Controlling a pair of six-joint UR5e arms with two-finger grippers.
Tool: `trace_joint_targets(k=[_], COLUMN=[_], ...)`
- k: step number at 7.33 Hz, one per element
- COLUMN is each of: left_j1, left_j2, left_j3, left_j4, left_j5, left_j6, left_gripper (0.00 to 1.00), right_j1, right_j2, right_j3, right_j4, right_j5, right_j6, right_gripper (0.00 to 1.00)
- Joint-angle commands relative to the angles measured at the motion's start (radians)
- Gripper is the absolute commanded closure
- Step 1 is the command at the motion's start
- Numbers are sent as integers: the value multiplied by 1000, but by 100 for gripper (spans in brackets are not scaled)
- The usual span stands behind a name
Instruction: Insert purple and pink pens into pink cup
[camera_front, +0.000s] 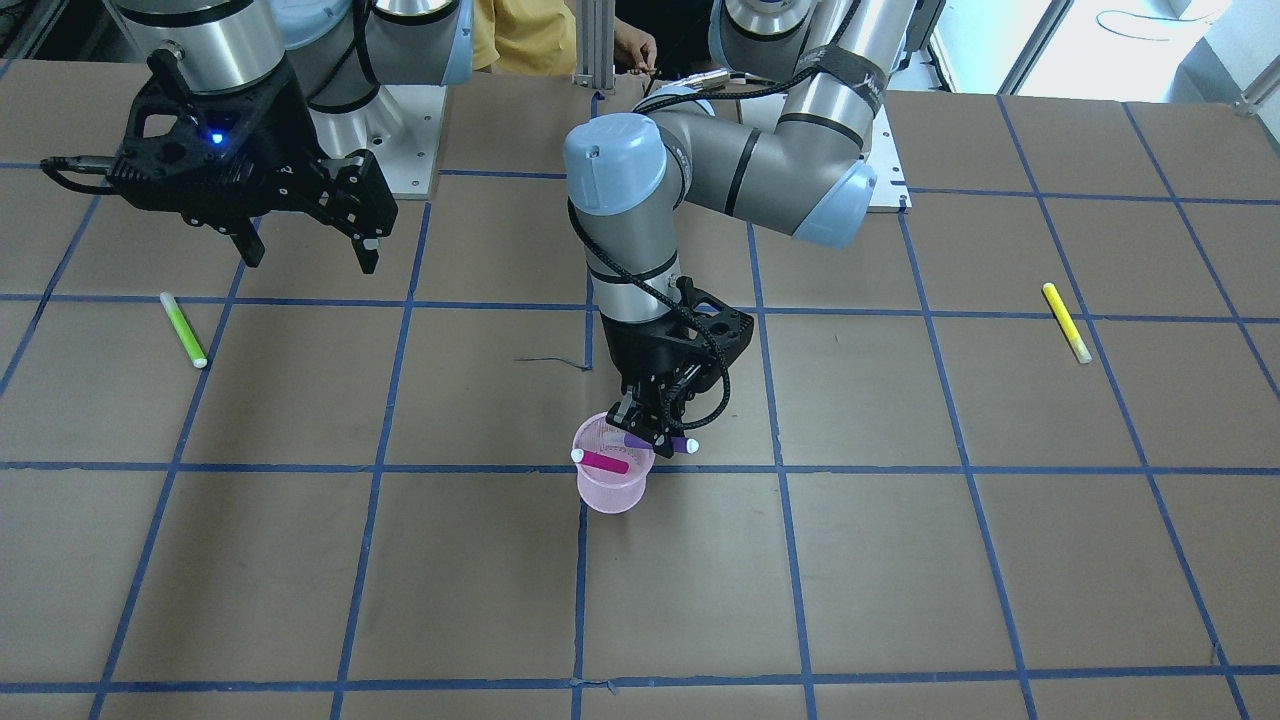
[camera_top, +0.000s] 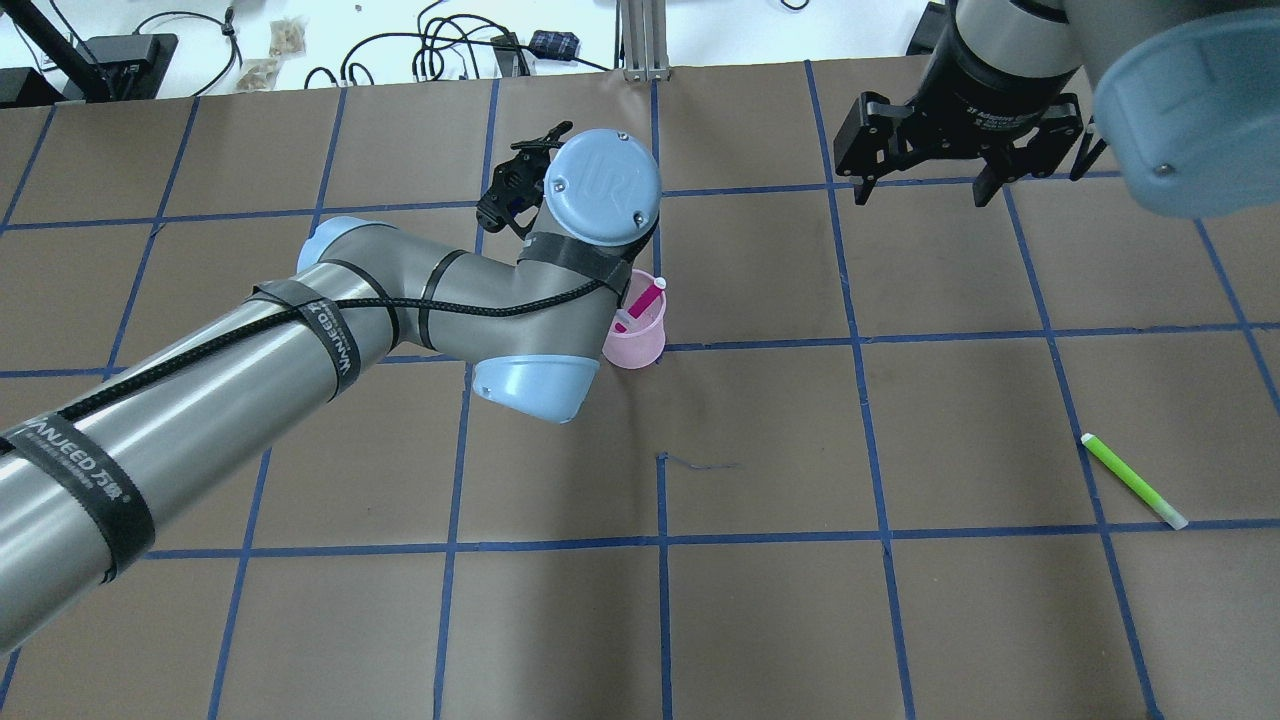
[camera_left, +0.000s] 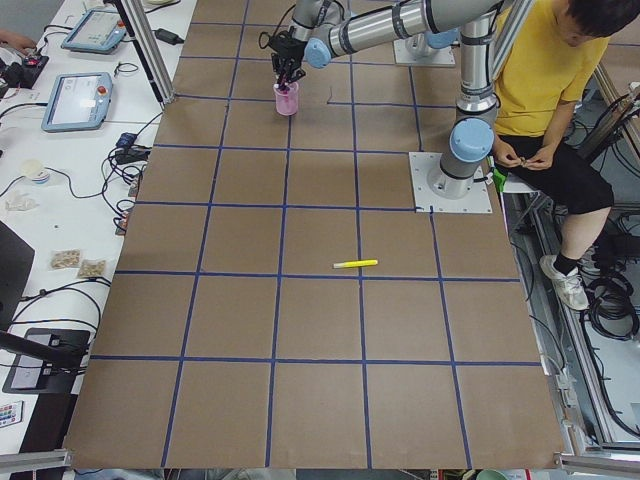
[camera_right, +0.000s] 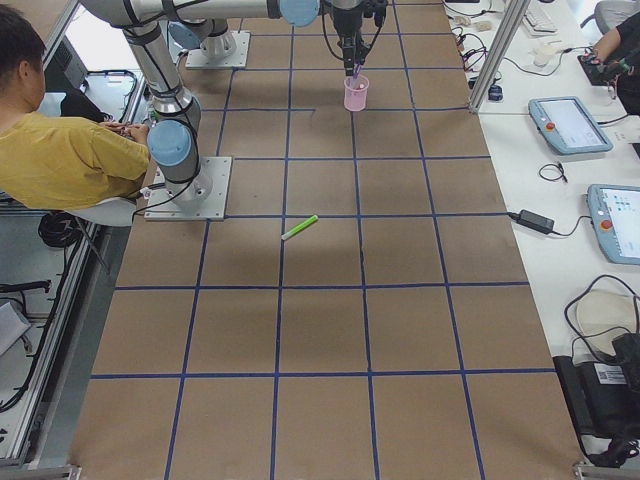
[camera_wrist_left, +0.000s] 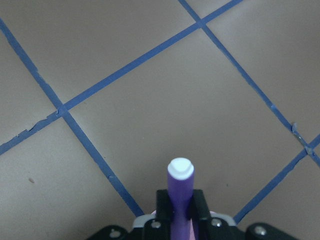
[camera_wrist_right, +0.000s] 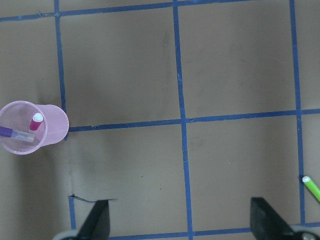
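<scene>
The pink mesh cup (camera_front: 612, 487) stands upright near the table's middle. The pink pen (camera_front: 603, 461) leans inside it, white cap up; it also shows in the overhead view (camera_top: 643, 300). My left gripper (camera_front: 655, 432) is right over the cup's rim, shut on the purple pen (camera_front: 662, 441). The pen slants, its capped end up and sticking out past the rim and its other end over the cup's mouth (camera_wrist_right: 12, 133). The left wrist view shows the purple pen (camera_wrist_left: 179, 195) clamped between the fingers. My right gripper (camera_front: 310, 255) is open and empty, high above the table and far from the cup.
A green pen (camera_front: 183, 330) lies on the table on my right side, and it also shows in the overhead view (camera_top: 1133, 481). A yellow pen (camera_front: 1066, 322) lies on my left side. A person in a yellow shirt (camera_left: 550, 70) sits behind the robot's base.
</scene>
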Motion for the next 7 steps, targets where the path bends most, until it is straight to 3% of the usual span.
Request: trace_joint_targets(k=[1, 2, 3, 5, 7], left_j1=[-1, 2, 11, 136, 342], left_j2=[-1, 2, 8, 69, 161], left_j3=[2, 4, 7, 36, 59], left_j4=[5, 18, 23, -53, -243], left_j5=[74, 59, 5, -204, -527], left_j6=[-4, -4, 12, 218, 377], left_gripper=[17, 0, 0, 0, 0], right_j1=[5, 5, 5, 5, 5], right_j2=[2, 2, 2, 3, 2], right_j3=[1, 2, 4, 4, 4], right_j4=[-6, -8, -8, -8, -8], right_j5=[-13, -10, -10, -8, -10], right_j6=[8, 12, 12, 6, 3], right_gripper=[0, 0, 0, 0, 0])
